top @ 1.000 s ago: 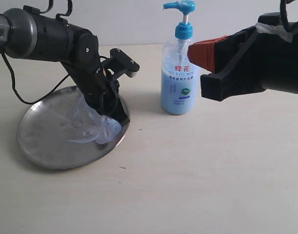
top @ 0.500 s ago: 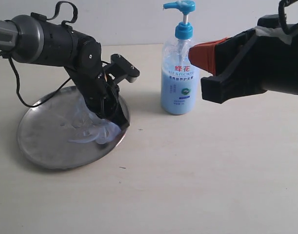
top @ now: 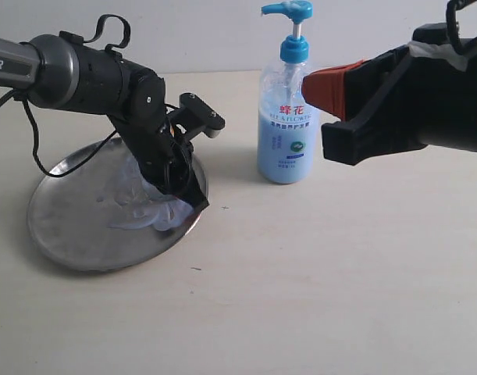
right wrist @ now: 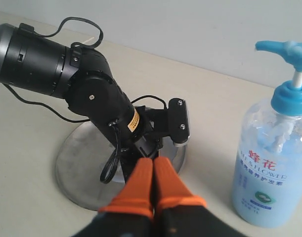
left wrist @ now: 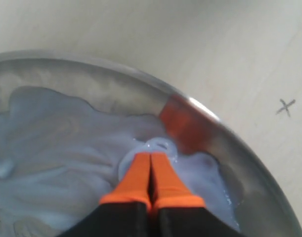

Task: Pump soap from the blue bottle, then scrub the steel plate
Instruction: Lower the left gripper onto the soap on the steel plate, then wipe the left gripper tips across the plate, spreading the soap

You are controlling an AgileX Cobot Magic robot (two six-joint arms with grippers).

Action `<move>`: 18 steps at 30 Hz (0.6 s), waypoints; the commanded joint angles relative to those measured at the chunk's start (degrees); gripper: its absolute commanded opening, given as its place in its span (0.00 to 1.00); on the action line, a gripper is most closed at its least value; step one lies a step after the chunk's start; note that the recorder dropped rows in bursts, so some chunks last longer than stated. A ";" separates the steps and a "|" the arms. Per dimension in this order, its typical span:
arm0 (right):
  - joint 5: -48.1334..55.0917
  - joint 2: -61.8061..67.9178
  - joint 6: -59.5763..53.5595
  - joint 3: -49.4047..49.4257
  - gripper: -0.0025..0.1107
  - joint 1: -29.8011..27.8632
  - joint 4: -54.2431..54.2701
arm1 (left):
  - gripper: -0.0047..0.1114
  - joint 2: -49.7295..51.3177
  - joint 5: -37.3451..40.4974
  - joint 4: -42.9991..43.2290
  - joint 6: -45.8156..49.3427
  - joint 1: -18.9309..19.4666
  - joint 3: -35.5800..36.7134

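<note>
On the steel plate (top: 66, 226), close to its right-hand rim in the exterior view, the left gripper (top: 193, 201) is planted tips-down in the soap (top: 148, 207). Its orange fingers (left wrist: 138, 173) are seen pressed together with nothing pinched between them. Closed tips are presumably used as one blunt scrubbing point, since no sponge or cloth is visible. Soap is spread as pale bluish smears over the plate's right half, with a thicker ring around the tips. The left half reads as mostly bare metal. Pumping is judged done, and scrubbing is judged in hand with coverage only partial. The blue bottle (top: 283, 133) is stood upright on the table (top: 316, 273), to the right of the plate and apart from it, with its pump head (top: 289, 9) raised and untouched. The right gripper (top: 310, 82) is held in the air, level with the bottle's upper part and apart from it, fingers shut on nothing. It is likely parked there so the left arm's sweep is not obstructed. Risk noted: with the tips so near the low rim, the plate could be tipped or shoved if pressure is applied there.
</note>
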 commanded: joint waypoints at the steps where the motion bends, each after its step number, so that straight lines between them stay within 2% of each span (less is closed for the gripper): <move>1: -0.15 -0.58 0.21 0.24 0.02 -0.18 -0.26 | 0.04 -0.01 -1.68 0.38 -0.51 0.15 -0.29; 18: -0.73 -0.58 0.19 0.24 0.02 -0.18 -0.26 | 0.04 -0.01 -1.47 1.72 -1.02 3.64 -0.29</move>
